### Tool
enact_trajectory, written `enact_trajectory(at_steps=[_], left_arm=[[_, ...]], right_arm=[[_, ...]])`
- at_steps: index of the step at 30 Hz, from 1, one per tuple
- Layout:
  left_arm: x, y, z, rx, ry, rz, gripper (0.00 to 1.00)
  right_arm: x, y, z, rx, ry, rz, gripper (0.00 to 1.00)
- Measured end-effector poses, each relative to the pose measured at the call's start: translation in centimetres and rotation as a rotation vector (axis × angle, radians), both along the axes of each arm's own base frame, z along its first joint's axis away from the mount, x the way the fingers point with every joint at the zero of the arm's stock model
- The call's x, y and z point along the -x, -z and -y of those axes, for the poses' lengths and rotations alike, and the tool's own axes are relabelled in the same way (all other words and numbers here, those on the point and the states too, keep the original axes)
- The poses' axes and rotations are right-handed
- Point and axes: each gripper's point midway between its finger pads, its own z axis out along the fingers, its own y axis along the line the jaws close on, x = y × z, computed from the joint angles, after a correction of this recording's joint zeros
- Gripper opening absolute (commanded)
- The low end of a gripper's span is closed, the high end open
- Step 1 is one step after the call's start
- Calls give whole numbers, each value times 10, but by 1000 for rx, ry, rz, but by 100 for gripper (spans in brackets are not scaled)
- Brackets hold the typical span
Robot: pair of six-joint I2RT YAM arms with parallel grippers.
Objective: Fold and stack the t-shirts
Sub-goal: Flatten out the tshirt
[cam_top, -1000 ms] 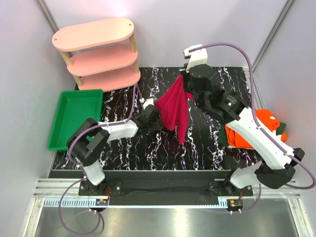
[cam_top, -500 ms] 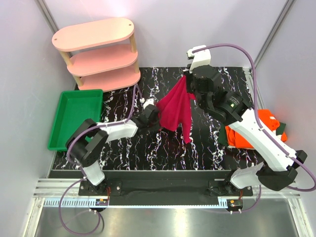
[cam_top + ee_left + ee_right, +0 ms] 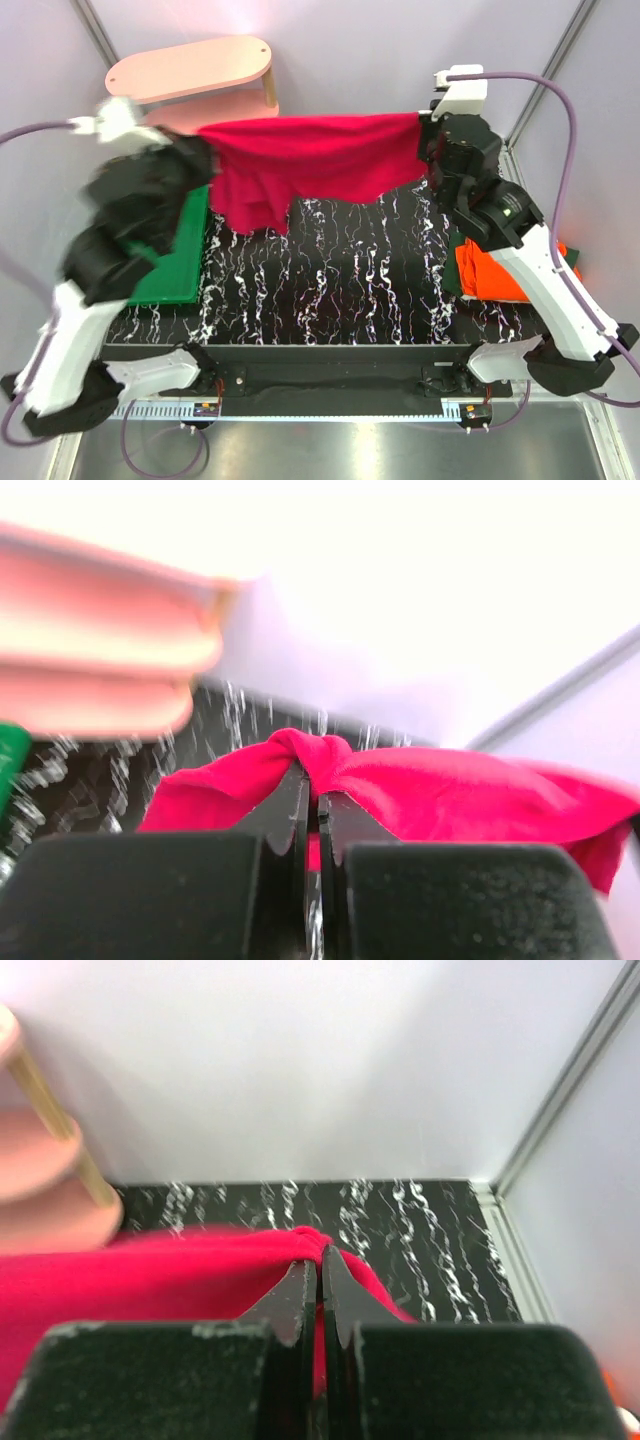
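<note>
Shirt now stretched wide between your left hand and right hand, both pinched shut on it; lay flat next

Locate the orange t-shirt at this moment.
In the top view, the orange t-shirt lies at the table's right edge, partly hidden beneath the right arm.

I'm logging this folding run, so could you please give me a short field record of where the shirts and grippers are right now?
left gripper: shut on the left end of the red t-shirt
right gripper: shut on its right end
red t-shirt: off the table, stretched between both grippers
orange t-shirt: at the table's right edge, over the dark green t-shirt
green tray: on the left, partly hidden
</note>
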Motion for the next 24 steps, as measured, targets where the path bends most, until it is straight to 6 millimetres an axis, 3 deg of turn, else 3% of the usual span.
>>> enact_trajectory(at_steps=[3,6,8,15,20,24], left_arm=[[34,-38,-46,41,-70,82,0],[50,-40,-68,23,-106,84,0],[50,-25,-70,-16,-117,44,0],[51,58,-71,-194,-115,-139,0],[53,78,-70,-198,-104,-173,0],[58,106,-66,-193,-77,-214,0]], right_arm=[[4,-22,-1,-57,-24,51,0],[9,-42,-4,-108,-59,99,0],[12,-46,-5,-128,-71,110,0],[24,-40,5,-118,-79,109,0],[32,-43,9,-136,-91,115,0],[42,-23,14,-139,-104,81,0]])
